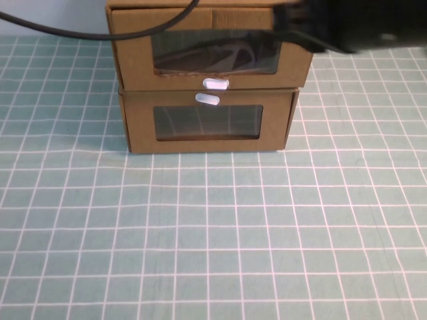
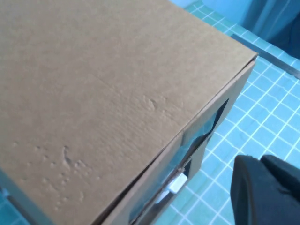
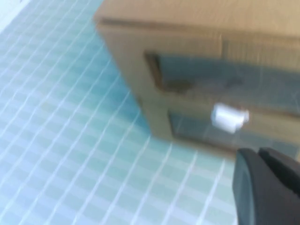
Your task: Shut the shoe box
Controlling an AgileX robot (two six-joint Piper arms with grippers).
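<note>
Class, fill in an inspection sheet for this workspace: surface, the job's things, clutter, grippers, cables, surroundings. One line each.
Surface: teal mat with white grid.
Job's things: shoe box with white pull tab below its window, stacked on a lower cardboard box whose tab sits above its window; upper front stands slightly proud of the lower.
Clutter: nothing seen.
Grippers: right gripper near the box fronts; left gripper beside the box's corner, above the mat.
Cables: black cable crossing the box top.
Surroundings: dark arm at the box's right top.
</note>
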